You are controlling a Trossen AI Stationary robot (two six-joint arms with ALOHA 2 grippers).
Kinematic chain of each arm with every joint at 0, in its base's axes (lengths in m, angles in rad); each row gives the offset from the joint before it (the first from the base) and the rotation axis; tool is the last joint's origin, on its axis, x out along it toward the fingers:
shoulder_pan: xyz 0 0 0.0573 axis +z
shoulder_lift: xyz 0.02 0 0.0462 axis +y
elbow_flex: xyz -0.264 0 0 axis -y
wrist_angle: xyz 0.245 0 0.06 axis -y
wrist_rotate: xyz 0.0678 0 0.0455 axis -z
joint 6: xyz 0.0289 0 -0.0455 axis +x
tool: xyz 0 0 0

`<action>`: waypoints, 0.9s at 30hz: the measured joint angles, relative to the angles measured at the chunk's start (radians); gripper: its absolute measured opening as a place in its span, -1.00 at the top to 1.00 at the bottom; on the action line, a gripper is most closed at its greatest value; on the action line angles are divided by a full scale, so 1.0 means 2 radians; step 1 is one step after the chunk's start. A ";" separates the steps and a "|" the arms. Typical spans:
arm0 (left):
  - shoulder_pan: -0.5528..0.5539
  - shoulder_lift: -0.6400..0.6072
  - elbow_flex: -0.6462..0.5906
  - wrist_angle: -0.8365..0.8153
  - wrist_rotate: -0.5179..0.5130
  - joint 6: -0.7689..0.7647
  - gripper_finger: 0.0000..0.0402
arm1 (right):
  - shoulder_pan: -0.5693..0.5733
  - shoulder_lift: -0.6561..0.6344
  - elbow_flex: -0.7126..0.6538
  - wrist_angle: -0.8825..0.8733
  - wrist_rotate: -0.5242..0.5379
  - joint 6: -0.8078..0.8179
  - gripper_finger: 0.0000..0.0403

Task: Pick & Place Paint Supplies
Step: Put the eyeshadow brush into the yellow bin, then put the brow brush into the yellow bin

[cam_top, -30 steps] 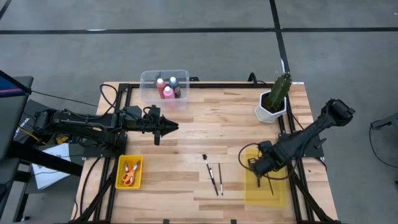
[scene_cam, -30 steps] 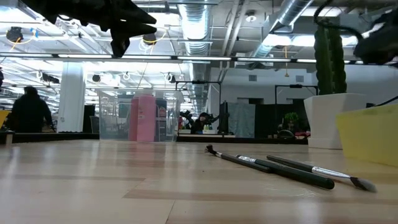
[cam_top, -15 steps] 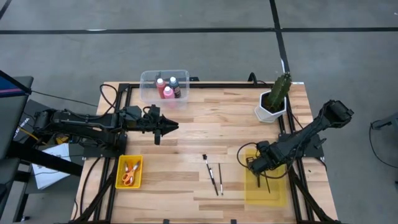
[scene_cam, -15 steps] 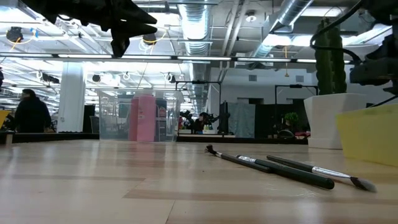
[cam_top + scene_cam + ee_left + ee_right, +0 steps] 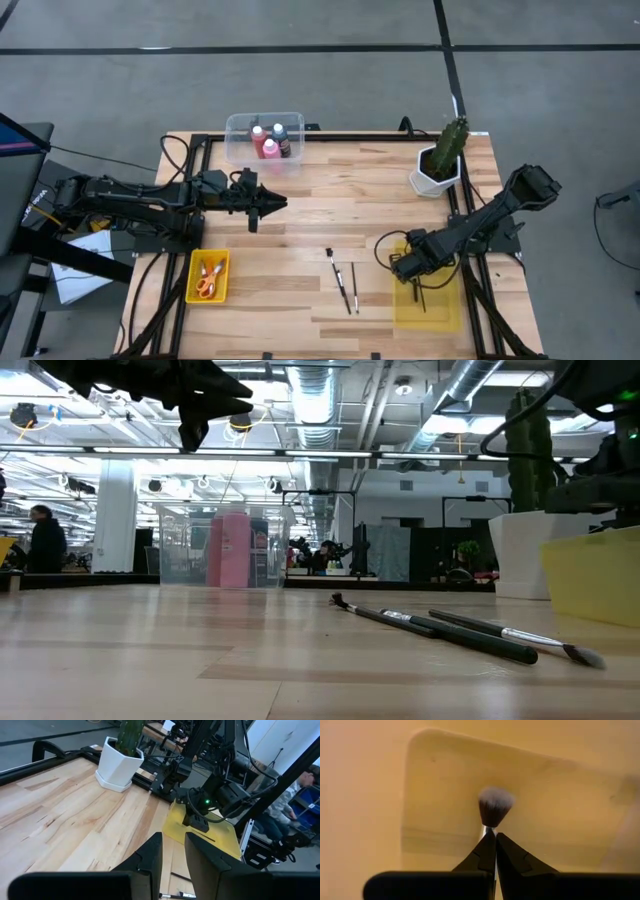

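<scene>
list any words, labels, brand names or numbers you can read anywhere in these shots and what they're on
None can be read.
Paint bottles in the clear bin: any labels are too small to read.
Papers beside the table's left edge: no print can be made out.
Yellow bin, brush in the right tool: no markings visible.
White pot: blank.

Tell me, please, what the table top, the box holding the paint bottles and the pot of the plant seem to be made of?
Table top: pale wood planks, matte; grain and board seams show. Box with the paint bottles: clear plastic, probably, since the bottles show through its walls. Pot of the plant: white, smooth, faceted, likely ceramic or hard plastic; the look leaves that open.
</scene>
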 joint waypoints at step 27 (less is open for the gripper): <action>0.000 0.000 0.000 0.002 0.000 0.000 0.62 | 0.032 -0.007 0.000 -0.019 0.044 0.075 0.74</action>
